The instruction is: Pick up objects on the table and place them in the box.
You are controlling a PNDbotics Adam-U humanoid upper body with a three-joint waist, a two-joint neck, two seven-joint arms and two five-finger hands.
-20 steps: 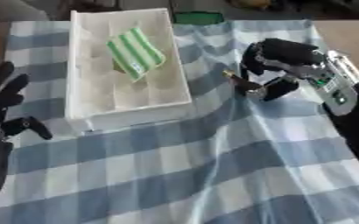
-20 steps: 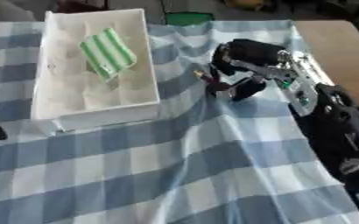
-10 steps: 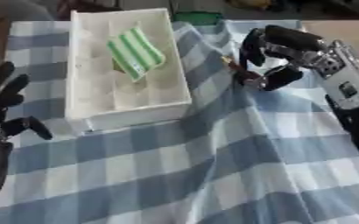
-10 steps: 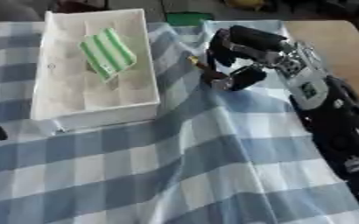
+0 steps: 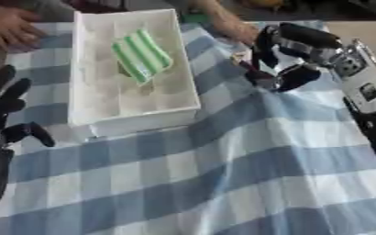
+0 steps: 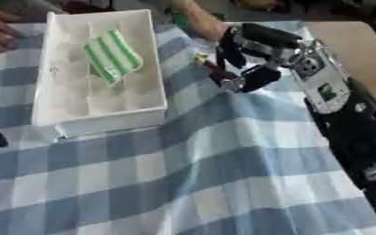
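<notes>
One white box (image 5: 135,114) at ten o'clock, holding one green-striped cloth (image 5: 142,55). Right hand (image 6: 251,48) at one o'clock, curled around a small dark object (image 6: 215,69). Left hand (image 5: 2,110) spread at nine o'clock.

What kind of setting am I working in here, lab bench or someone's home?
Probably a staged tabletop set up for a demo, not a workshop bench: a blue checked tablecloth covers the table, a white divided box holds a green striped item, and a person's hand rests at the far edge.
</notes>
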